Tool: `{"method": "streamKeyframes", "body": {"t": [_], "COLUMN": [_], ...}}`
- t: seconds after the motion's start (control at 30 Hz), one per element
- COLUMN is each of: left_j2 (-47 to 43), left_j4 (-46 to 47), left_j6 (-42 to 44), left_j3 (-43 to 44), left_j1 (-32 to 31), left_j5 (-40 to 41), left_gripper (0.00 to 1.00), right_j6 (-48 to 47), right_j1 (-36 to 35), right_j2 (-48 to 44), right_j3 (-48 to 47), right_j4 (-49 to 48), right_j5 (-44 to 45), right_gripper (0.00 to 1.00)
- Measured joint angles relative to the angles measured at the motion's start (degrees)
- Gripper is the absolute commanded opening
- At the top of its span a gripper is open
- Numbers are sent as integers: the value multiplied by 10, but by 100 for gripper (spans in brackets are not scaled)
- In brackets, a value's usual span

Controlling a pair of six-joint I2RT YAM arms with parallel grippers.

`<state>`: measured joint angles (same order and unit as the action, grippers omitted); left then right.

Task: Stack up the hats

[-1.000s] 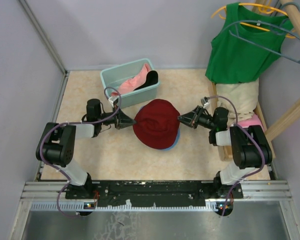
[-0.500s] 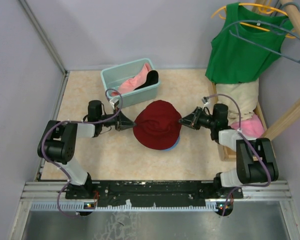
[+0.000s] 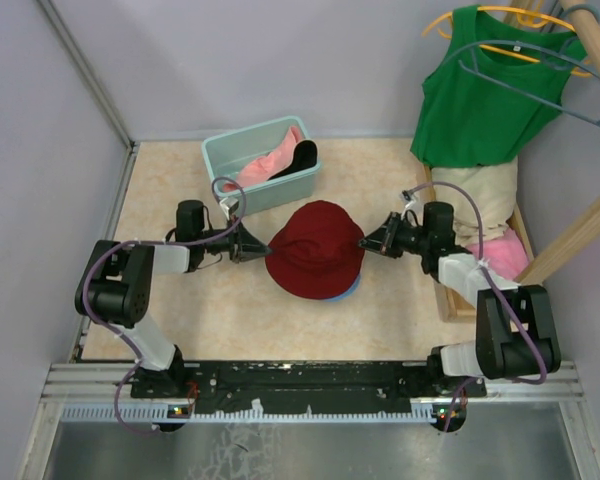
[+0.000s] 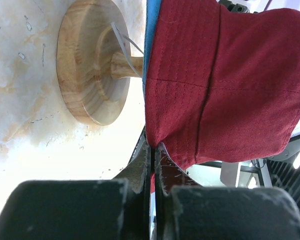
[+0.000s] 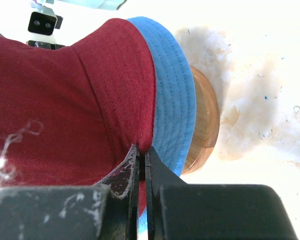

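Note:
The dark red hat (image 3: 315,250) lies over the blue hat (image 3: 348,290), whose brim peeks out at the lower right. Both sit on a round wooden stand (image 4: 90,70). My left gripper (image 3: 263,245) is shut on the red hat's left brim (image 4: 155,135). My right gripper (image 3: 365,241) is shut on its right brim (image 5: 140,145), with the blue hat's brim (image 5: 172,100) just beneath. A beige cloth (image 3: 475,195) and a pink cloth (image 3: 505,250) lie in the wooden box at the right.
A teal basket (image 3: 260,165) holding pink cloth and a black item stands behind the hats. A green tank top (image 3: 480,90) hangs on a hanger at the back right. Grey walls enclose the table.
Both grippers kept their hold on the red hat and shifted it slightly forward and lower over the blue hat; the right arm's elbow swung nearer.

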<state>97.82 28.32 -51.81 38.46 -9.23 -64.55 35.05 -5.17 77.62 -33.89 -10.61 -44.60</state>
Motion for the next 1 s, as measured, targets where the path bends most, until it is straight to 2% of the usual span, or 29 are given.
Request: {"method": "streamKeyframes", "body": {"t": [0.07,0.13,0.2,0.27,0.37,0.53,0.73,0.83,1.0], "left_j2": [0,-2,-7,-15,-24,-50,-103,-128,-164], "left_j4": [-2,-6,-11,-19,-43,-75,-130,-190,-277], "left_j6": [2,5,7,10,15,17,31,52,101], "left_j3": [0,0,-3,-10,-21,-25,-13,32,158], "left_j1": [0,0,0,1,7,20,52,61,64], "left_j5": [-1,-2,-3,0,9,25,44,63,119], "left_gripper": [4,12,20,36,46,48,49,55,65], "right_j6": [-1,-4,-7,-13,-25,-49,-78,-92,-107], "right_j1": [-4,-10,-14,-16,-17,-17,-17,-17,-17], "right_j2": [0,1,2,4,4,1,-23,-39,-62], "right_j3": [-3,-10,-17,-26,-32,-37,-64,-84,-97], "right_j4": [6,16,26,41,70,137,210,242,273], "right_j5": [5,10,14,19,36,69,110,137,170], "right_gripper": [0,0,11,26,41,62,71,76,82]}}
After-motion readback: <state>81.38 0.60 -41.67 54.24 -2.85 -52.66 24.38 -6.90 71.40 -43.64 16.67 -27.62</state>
